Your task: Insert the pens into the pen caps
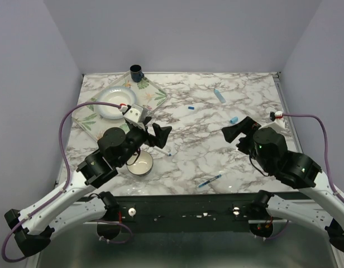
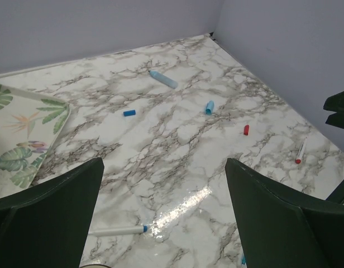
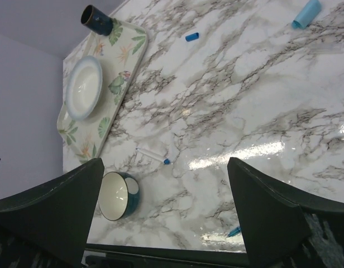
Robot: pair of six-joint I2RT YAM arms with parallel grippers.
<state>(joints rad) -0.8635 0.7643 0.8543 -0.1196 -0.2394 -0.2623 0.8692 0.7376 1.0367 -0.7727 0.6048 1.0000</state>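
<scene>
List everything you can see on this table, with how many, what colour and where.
Tray: one, cream with a leaf print, far left.
Plate: one, white with a pale blue rim, on the tray.
Cup: one, dark blue, on the tray's far corner.
Bowl: one, teal outside and white inside, near left.
Thin pens: three; white pen with blue end by the bowl, white pen with red end on the right, blue pen at the near edge.
Thick pen: one, light blue, far right of centre.
Caps: three, loose mid-table; dark blue cap, light blue cap, red cap.
Left gripper: open, empty.
Right gripper: open, empty.
</scene>
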